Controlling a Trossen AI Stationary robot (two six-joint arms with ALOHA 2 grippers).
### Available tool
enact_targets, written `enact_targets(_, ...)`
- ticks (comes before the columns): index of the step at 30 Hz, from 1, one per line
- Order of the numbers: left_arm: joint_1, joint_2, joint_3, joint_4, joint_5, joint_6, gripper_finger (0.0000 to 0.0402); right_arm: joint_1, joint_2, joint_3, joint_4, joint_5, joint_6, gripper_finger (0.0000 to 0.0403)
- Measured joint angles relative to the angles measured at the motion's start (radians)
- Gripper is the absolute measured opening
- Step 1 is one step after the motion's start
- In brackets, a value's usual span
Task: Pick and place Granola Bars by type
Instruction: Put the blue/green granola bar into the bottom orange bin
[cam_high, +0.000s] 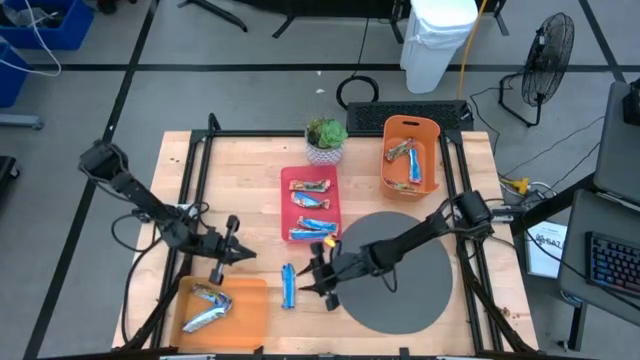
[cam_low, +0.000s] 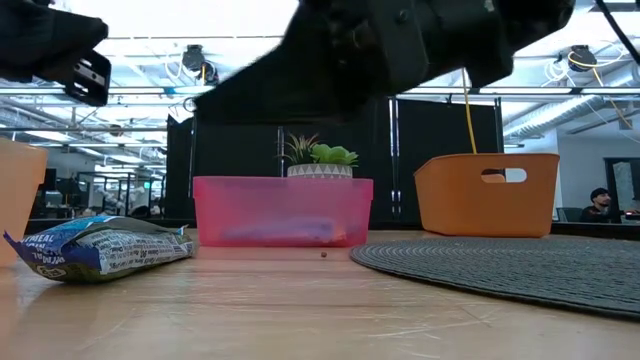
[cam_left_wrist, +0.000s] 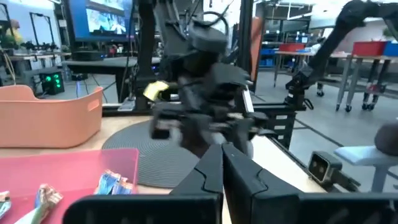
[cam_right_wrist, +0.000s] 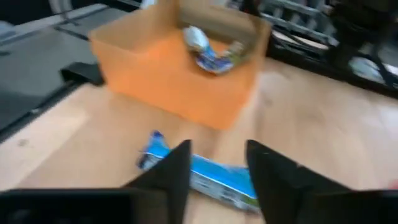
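The right claw (cam_high: 322, 280) hung over the desk (cam_high: 470, 210) with its fingers apart and empty, just beside a blue-and-white bar (cam_high: 288, 286) lying on the bare wood near the orange bin (cam_high: 250, 310). I think it should come down with one finger on each long side of the bar. The left claw (cam_high: 238, 254) waited nearby, closed on nothing.

The right tool (cam_high: 318, 280) hangs open just beside a blue bar (cam_high: 288, 285) lying on bare bench (cam_high: 260, 200), with the red tray (cam_high: 292, 178) close behind, the round grey mat (cam_high: 420, 290) under its arm, and the left tool (cam_high: 240, 254) near.
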Motion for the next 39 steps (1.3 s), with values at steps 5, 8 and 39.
enact_targets(5,0.041,0.005,0.001,0.003,0.061,-0.010,0.0004,0.001,0.049,0.071,0.013,-0.091,-0.025,0.0034)
enact_targets(8,0.055,0.007,0.001,-0.001,0.083,-0.013,0.0007,0.001,0.080,0.092,0.040,-0.110,-0.037,0.0011)
enact_targets(39,0.123,0.007,0.002,-0.061,0.078,-0.094,0.0030,-0.030,0.175,0.318,-0.543,-0.030,0.066,0.0000)
